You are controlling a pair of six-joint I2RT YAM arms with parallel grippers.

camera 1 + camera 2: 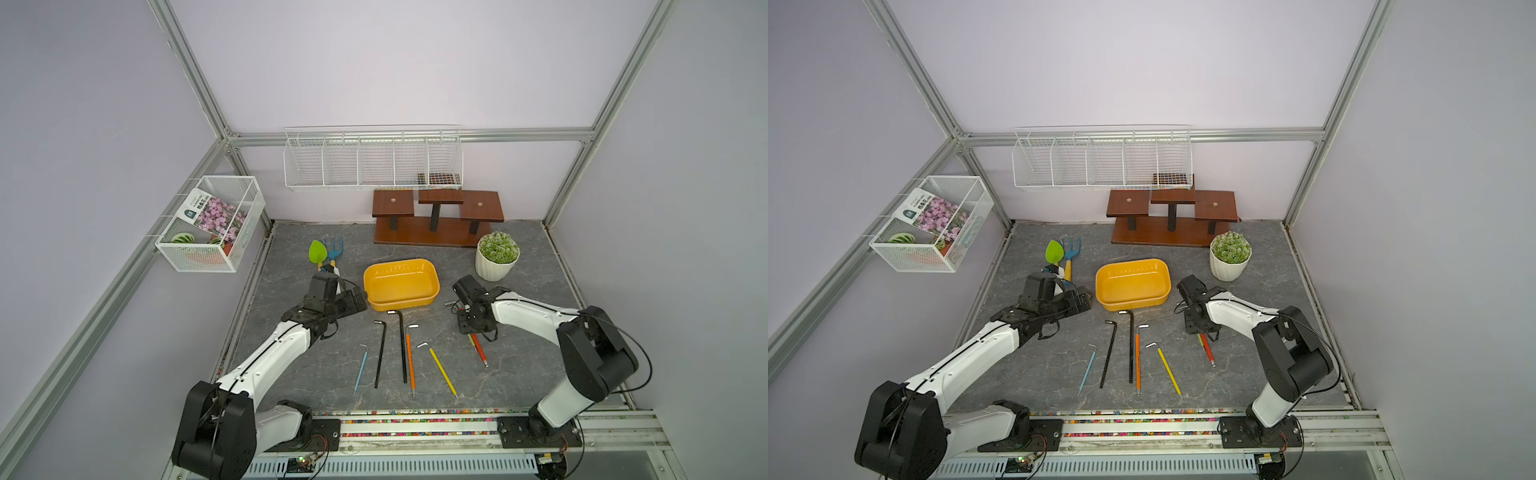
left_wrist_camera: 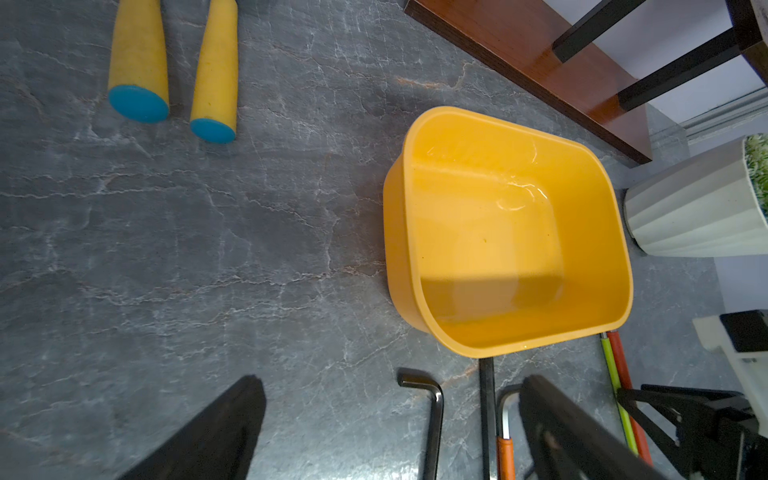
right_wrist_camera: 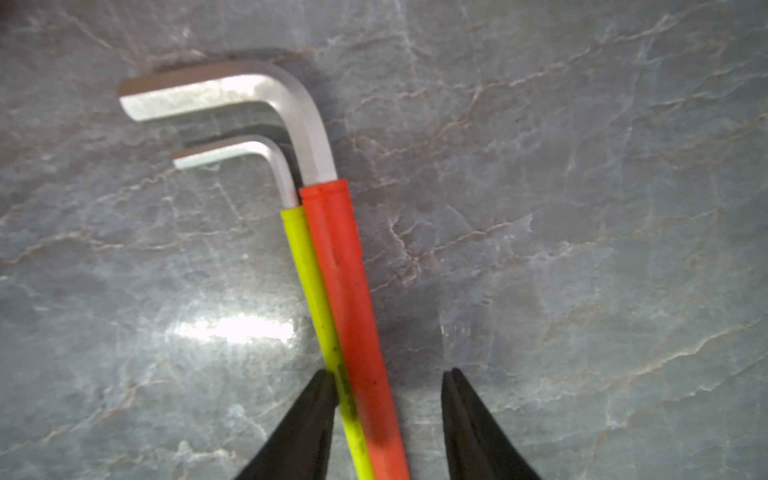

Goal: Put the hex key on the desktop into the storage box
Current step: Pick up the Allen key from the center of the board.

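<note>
**Top views:** the desktop (image 1: 519, 374) is carrying a row of hex keys in front of the storage box (image 1: 401, 303). They are the blue hex key (image 1: 360, 370), short black hex key (image 1: 380, 353), long black hex key (image 1: 402, 345), orange hex key (image 1: 411, 365) and yellow hex key (image 1: 441, 370). All are lying flat, outside the box. The long black hex key's bent end is sitting just beside the box's near wall. The red hex key (image 1: 481, 353) and green hex key (image 1: 473, 343) are lying together right of the row. Their middles are hiding under the right gripper (image 1: 471, 331), which is pointing down at them; its jaw gap is not readable from here. The left gripper (image 1: 362, 300) is hovering just beside the box's left end. The potted plant (image 1: 497, 257) and wooden stand (image 1: 432, 237) are sitting further back. Both top views are showing the same layout.

**Left wrist:** the left gripper (image 2: 392, 381) is standing wide open, holding nothing, above the desktop near the short black hex key's bent end. The storage box (image 2: 395, 249) is sitting ahead. The red hex key and green hex key are showing past one of its corners. The garden tool handles (image 2: 137, 62) are lying well apart from it.

**Right wrist:** the red hex key (image 3: 353, 291) and green hex key (image 3: 316, 291) are lying flat on the desktop, sleeves touching, silver bent ends pointing the same way. The right gripper (image 3: 387, 372) is straddling both, partly open. One of its fingertips (image 3: 316, 399) is touching the green sleeve. The other is standing apart from the red sleeve, so it is not clamping yet.
</note>
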